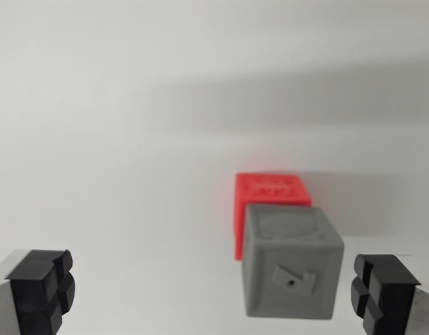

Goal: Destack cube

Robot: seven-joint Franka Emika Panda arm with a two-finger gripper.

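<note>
A grey cube (291, 262) stands on top of a red cube, right of centre in the wrist view, with a raised mark on its near face. Directly beneath it, partly hidden, is the red cube (270, 190) with embossed marks on one side. My gripper (213, 289) is open, its black fingertips (43, 289) at the lower left and lower right corners. The grey cube sits ahead of the open fingers, beyond the fingertips. Nothing is held.
The white surface (117, 139) stretches all round the cubes. A broad soft shadow (305, 98) crosses the upper right.
</note>
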